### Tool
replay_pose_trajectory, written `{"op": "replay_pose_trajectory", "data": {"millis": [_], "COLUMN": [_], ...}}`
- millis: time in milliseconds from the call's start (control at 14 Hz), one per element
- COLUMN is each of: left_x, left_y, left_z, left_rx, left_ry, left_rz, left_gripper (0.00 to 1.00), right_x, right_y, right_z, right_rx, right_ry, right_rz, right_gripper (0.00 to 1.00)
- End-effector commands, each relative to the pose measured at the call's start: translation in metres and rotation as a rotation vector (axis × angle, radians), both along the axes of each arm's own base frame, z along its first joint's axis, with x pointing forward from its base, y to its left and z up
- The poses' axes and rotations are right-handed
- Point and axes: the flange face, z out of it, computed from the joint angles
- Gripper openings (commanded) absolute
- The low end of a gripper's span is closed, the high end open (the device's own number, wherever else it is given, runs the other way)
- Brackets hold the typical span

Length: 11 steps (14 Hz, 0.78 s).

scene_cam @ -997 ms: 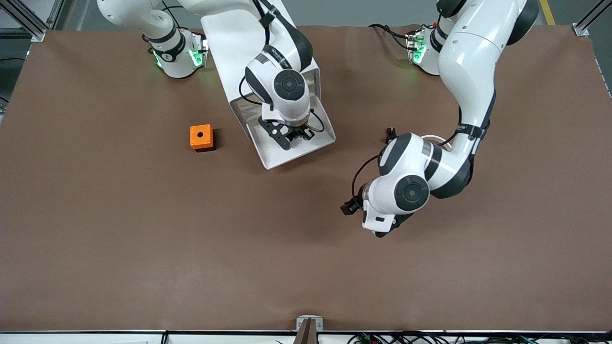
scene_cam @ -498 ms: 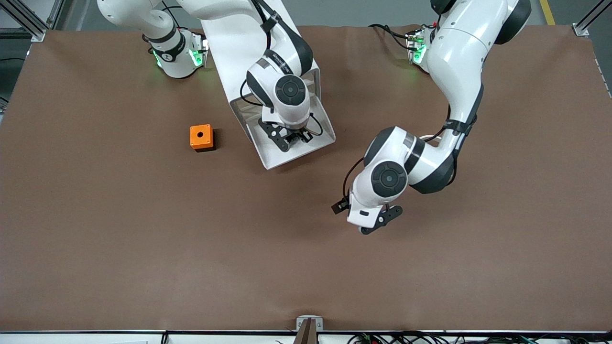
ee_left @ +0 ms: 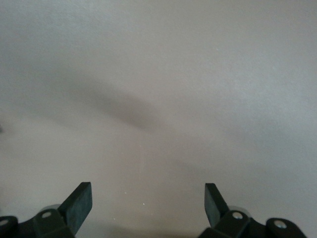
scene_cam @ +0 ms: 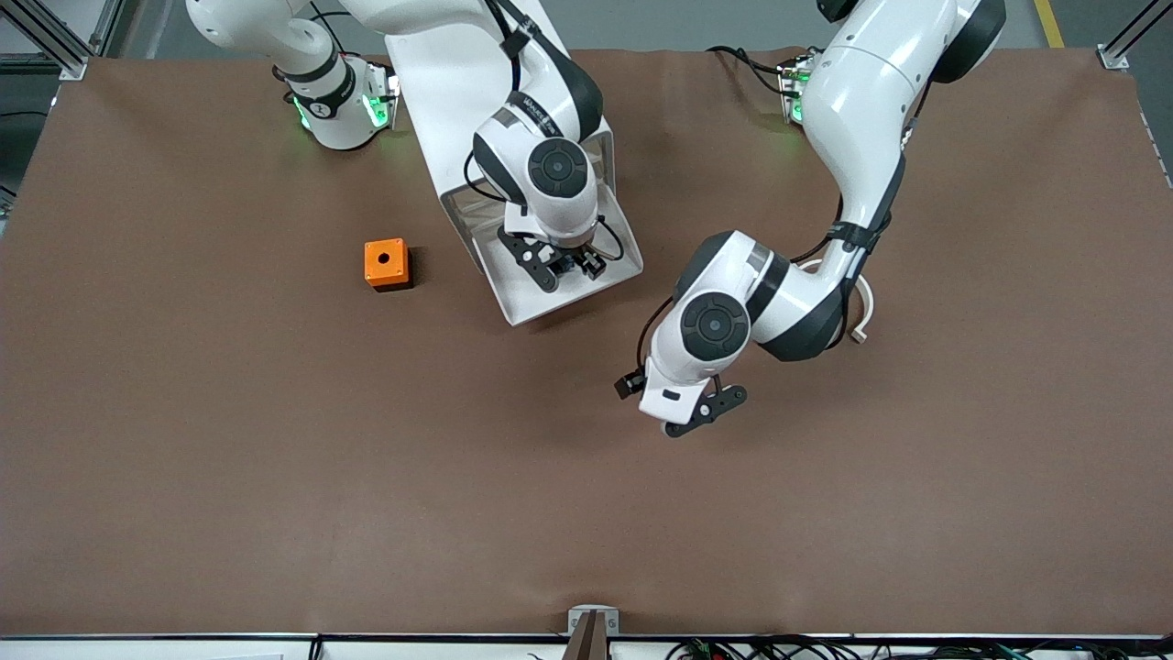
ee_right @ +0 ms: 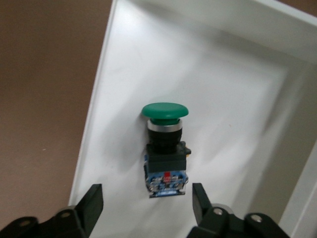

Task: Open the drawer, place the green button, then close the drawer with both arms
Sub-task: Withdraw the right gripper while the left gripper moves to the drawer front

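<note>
The button [ee_right: 165, 148], with a green cap and a blue-black body, lies on its side on the floor of the open white drawer [ee_right: 233, 99]. My right gripper [ee_right: 147, 203] is open just above it, with a finger on each side of the body's end and neither touching it. In the front view the right gripper [scene_cam: 559, 261] is over the drawer [scene_cam: 522, 307] and hides the button. My left gripper [scene_cam: 683, 403] hangs open and empty over bare brown table beside the drawer's front; the left wrist view shows only its fingertips [ee_left: 79, 203] and the mat.
The drawer sticks out of a white cabinet [scene_cam: 449, 82] at the robots' edge of the table. An orange box with a hole [scene_cam: 385, 263] stands beside the drawer toward the right arm's end. The left arm's elbow [scene_cam: 806, 302] hangs low over the table.
My left arm has swung toward the drawer and now covers a small black thing that showed on the table. The right gripper has stayed over the drawer.
</note>
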Motion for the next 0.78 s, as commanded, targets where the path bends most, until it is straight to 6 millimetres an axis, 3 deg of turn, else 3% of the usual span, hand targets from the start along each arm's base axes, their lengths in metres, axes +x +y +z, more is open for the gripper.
{"op": "replay_pose_trajectory", "data": {"millis": [0,285,498,712], "left_x": [-0.011,-0.025,-0.030,-0.045], "left_y": [-0.016,-0.034,-0.040,-0.056], "left_z": [-0.001,-0.009,-0.020,-0.026], "left_rx": [0.002,-0.001,-0.002,-0.014], "left_ry": [-0.026,-0.016,-0.004,0.033], "left_rz": [-0.028,-0.040,-0.044,-0.017], "left_gripper": [1.00,1.00,1.00,1.00], "right_x": [0.026,0.059,0.085,0.111], "right_y": [-0.003,-0.043,-0.105,-0.191], "right_z": [0.038,0.085,0.139,0.192], "right_rx": [0.027,-0.007,0.004,0.018], "right_ry": [0.004,0.014,0.043,0.043], "right_rz": [0.069,0.256,0.447,0.592], "right_gripper": [1.00,1.00,1.00,1.00]}}
